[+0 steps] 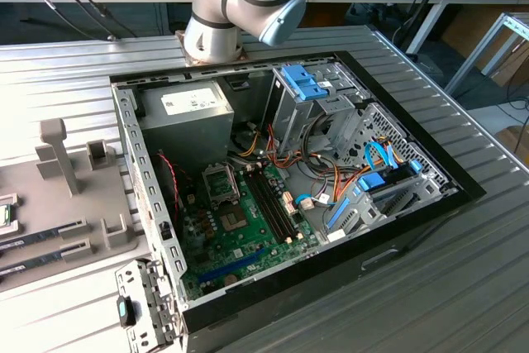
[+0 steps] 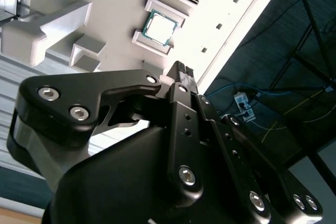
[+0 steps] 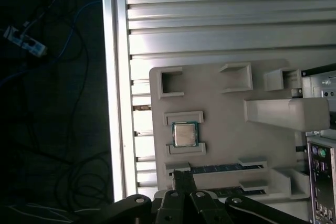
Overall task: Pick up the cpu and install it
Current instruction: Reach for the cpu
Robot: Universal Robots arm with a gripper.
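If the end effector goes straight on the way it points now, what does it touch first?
The end effector would probably meet the grey holder tray, just beside the cpu; depth is unclear.

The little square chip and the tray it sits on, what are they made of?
The chip looks like metal on top: dull silver-grey with a soft sheen. Its thin green rim is probably circuit board. The tray looks like matte grey plastic, evenly coloured without shine.

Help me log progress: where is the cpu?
In both wrist views, the cpu lies between two brackets on the grey fixture plate, beside the memory sticks.
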